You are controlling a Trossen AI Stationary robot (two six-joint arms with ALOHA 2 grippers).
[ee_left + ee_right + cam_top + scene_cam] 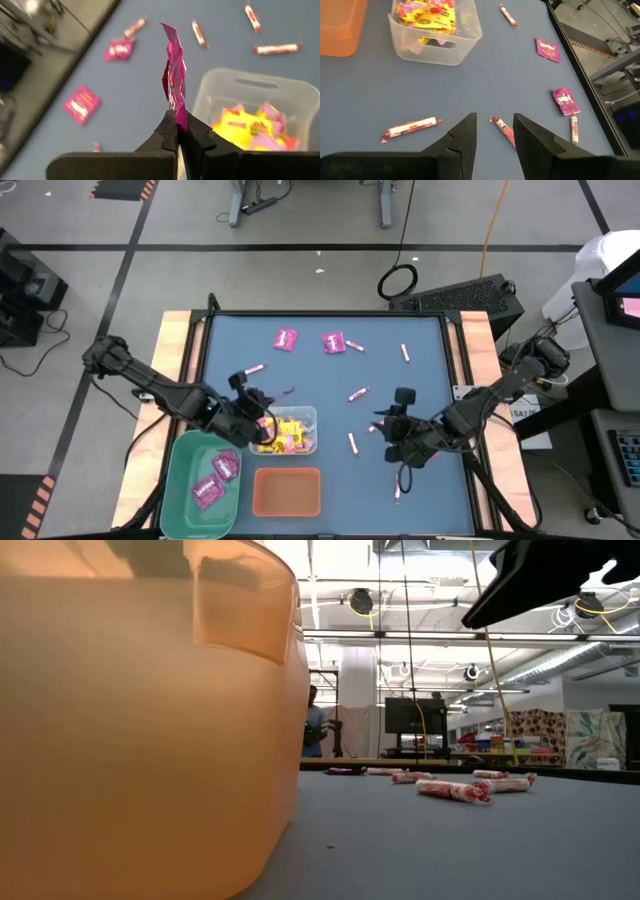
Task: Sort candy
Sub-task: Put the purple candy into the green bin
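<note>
Left gripper (179,131) pinches magenta packet (172,75) beside clear bin (240,90); you carry it to green bin (178,480). Right gripper (493,131) half-open, empty, over stick (503,131); you descend next.

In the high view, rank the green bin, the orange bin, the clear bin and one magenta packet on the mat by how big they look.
Largest to smallest in the high view:
1. green bin
2. orange bin and clear bin: these look alike, and the left arm hides part of the clear one, so I won't rank them.
3. magenta packet, plainly smallest.
</note>
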